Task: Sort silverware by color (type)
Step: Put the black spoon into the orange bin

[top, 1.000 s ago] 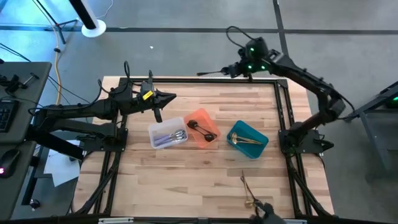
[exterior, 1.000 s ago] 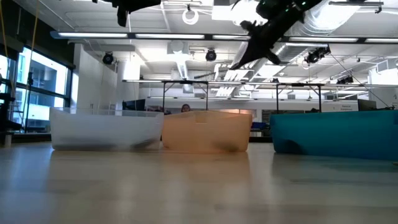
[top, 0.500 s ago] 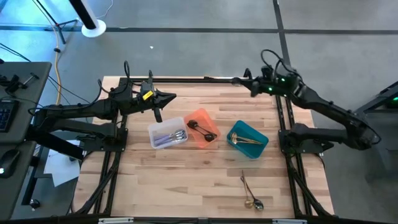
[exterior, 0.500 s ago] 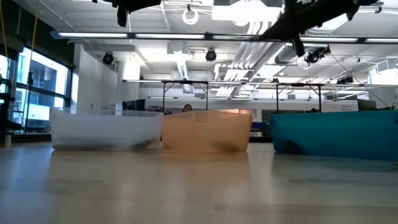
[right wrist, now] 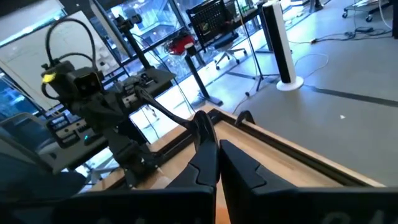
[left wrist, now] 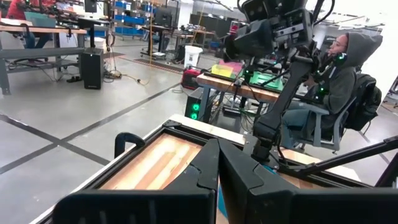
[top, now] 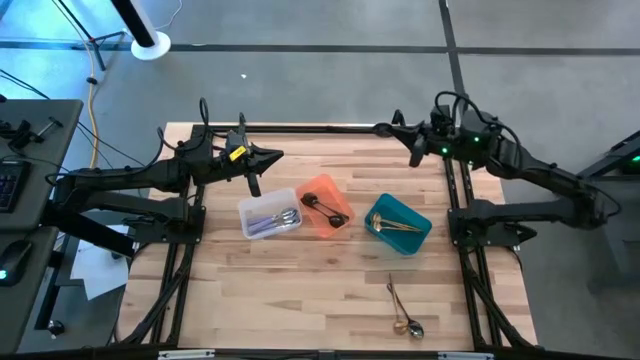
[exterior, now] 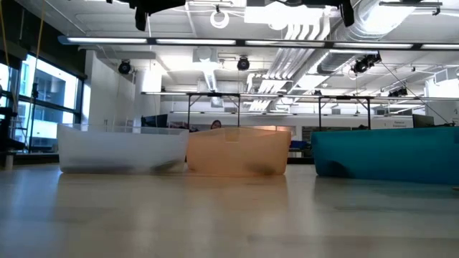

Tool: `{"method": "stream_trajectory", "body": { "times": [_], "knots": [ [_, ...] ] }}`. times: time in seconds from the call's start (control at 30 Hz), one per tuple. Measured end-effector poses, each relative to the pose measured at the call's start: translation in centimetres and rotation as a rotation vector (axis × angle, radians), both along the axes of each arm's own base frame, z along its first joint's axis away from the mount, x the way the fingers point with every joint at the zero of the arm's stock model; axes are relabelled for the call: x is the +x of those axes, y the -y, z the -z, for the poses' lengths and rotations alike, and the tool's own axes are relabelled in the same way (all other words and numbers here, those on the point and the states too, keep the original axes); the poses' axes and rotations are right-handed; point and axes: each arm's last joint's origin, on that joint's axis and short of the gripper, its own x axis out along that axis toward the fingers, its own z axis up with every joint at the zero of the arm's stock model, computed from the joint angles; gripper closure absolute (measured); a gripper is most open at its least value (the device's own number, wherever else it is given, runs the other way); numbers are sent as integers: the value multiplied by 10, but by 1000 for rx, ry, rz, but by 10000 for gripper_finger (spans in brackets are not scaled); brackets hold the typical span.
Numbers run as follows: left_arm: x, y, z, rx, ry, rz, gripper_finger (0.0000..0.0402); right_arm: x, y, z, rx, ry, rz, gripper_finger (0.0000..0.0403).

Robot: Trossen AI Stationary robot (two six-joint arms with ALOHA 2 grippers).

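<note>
The silverware lies sorted in three bins at mid-table: silver pieces (top: 284, 218) in the clear bin (top: 252, 212), black ones (top: 322, 207) in the orange bin (top: 322, 186), gold ones (top: 392, 226) in the teal bin (top: 412, 212). Loose gold pieces (top: 400, 310) lie flat on the wood near the front edge. My left gripper (top: 278, 155) hovers shut and level at the far left, above the clear bin's far side. My right gripper (top: 384, 128) hovers shut over the far edge, pointing left. The left is empty; the right holds a black spoon.
The bins stand side by side, as the low view shows: clear (exterior: 122, 147), orange (exterior: 239, 150), teal (exterior: 387, 152). A black frame (top: 300, 126) rims the table. A seated person (left wrist: 343, 68) shows beyond the table's right side. Bare wood (top: 290, 290) lies in front of the bins.
My right gripper has drawn back along the far edge toward the table's right and risen, tipping from slanted down to nearly level; it stays shut. A dark shape at the near edge beside the loose gold pieces has gone from view.
</note>
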Motion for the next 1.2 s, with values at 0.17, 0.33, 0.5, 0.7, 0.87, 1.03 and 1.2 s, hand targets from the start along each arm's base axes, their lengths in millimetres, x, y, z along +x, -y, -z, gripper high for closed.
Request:
{"method": "stream_trajectory", "body": {
  "times": [0.17, 0.33, 0.5, 0.7, 0.87, 1.03, 1.2],
  "knots": [
    [0, 0, 0, 0, 1, 0, 401, 2, -5, 1, -3, -8, 7, 403],
    [0, 0, 0, 1, 0, 0, 401, 2, -6, 1, -3, -8, 2, 403],
    [0, 0, 0, -56, 23, -1, 400, 5, -5, 3, 4, -25, -1, 403],
    [0, 0, -3, -55, 46, -13, 368, 14, -2, 11, 23, -72, -24, 403],
    [-1, -1, -5, -43, 47, -33, 327, 25, -2, 18, 44, -109, -70, 403],
    [-1, -1, -5, -38, 45, -32, 299, 42, -6, 30, 58, -175, -95, 403],
    [-1, -1, -5, 15, 36, -32, 288, 52, -8, 38, 61, -220, -103, 403]
  ]
}}
